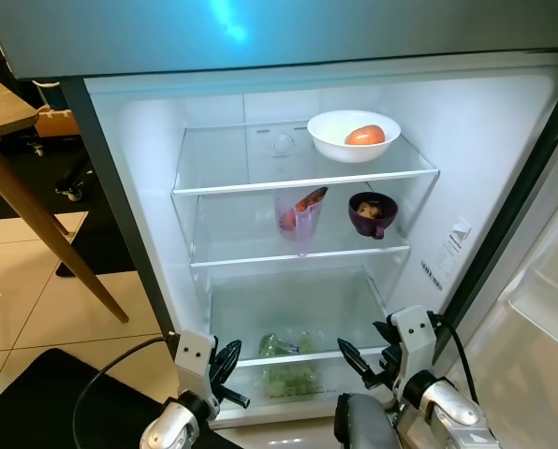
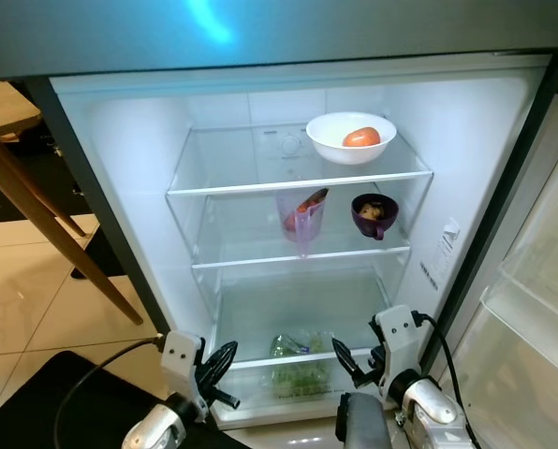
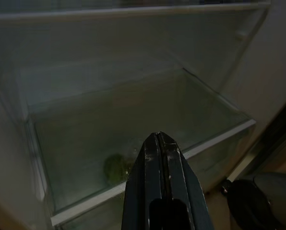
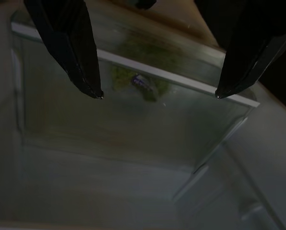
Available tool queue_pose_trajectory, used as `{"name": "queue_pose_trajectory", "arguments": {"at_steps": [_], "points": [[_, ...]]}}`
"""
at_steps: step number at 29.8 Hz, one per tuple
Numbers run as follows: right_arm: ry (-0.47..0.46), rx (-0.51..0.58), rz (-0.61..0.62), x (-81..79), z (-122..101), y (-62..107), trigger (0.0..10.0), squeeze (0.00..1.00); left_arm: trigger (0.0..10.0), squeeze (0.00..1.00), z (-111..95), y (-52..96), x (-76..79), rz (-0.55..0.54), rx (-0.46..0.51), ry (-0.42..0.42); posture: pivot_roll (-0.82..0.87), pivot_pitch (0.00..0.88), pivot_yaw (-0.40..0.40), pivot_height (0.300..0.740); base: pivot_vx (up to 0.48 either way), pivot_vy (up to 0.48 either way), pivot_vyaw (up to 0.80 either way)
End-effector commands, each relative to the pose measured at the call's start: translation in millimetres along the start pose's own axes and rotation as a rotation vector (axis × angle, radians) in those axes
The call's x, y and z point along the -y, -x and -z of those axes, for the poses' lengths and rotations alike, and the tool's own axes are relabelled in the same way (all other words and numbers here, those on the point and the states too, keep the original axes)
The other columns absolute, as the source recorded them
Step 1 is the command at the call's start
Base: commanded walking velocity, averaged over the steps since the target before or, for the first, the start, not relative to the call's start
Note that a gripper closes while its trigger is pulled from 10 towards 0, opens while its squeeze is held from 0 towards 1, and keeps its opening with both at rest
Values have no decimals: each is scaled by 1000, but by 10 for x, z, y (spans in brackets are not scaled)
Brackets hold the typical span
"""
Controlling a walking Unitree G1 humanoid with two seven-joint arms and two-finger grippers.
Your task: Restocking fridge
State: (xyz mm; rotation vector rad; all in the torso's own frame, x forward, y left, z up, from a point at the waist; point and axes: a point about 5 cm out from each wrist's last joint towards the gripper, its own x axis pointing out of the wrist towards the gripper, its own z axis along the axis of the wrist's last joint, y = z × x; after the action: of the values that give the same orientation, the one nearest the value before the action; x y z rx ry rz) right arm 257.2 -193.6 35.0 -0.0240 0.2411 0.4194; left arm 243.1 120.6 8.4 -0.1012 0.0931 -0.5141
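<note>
The fridge stands open in front of me. On its top glass shelf [image 1: 260, 182] sits a white bowl [image 1: 340, 140] holding an orange-red fruit [image 1: 364, 136]. The middle shelf carries a clear jug [image 1: 301, 217] with red and orange pieces and a purple cup [image 1: 373, 214]. A bag of green vegetables [image 1: 286, 360] lies in the bottom drawer under the glass. My left gripper [image 1: 232, 372] is shut and empty, low before the drawer's left side. My right gripper [image 1: 361, 343] is open and empty, at the drawer's right front, with the greens [image 4: 133, 79] beyond its fingertips.
The open fridge door [image 1: 541, 309] stands at my right. A wooden table with slanted legs [image 1: 45, 224] is at the left over a tiled floor. A dark mat [image 1: 36, 393] lies at the lower left. The lowest glass shelf [image 3: 133, 124] is bare.
</note>
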Motion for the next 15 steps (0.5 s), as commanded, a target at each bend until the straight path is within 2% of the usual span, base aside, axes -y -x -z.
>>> {"name": "queue_pose_trajectory", "arguments": {"at_steps": [1,12,15], "points": [[10,4,-22,-38,-1,-32,10000,0,10000,0,-9,10,-48,0,-5,-28,-99,0,32,376,0,0,0],[27,51,-44,-69,-115,-91,10000,0,10000,0,-64,-37,-23,16,32,-49,-96,1,31,424,0,0,0],[47,48,-19,-55,-133,-117,10000,0,10000,0,-64,-38,-19,16,33,-52,-96,5,31,434,0,0,0]]}}
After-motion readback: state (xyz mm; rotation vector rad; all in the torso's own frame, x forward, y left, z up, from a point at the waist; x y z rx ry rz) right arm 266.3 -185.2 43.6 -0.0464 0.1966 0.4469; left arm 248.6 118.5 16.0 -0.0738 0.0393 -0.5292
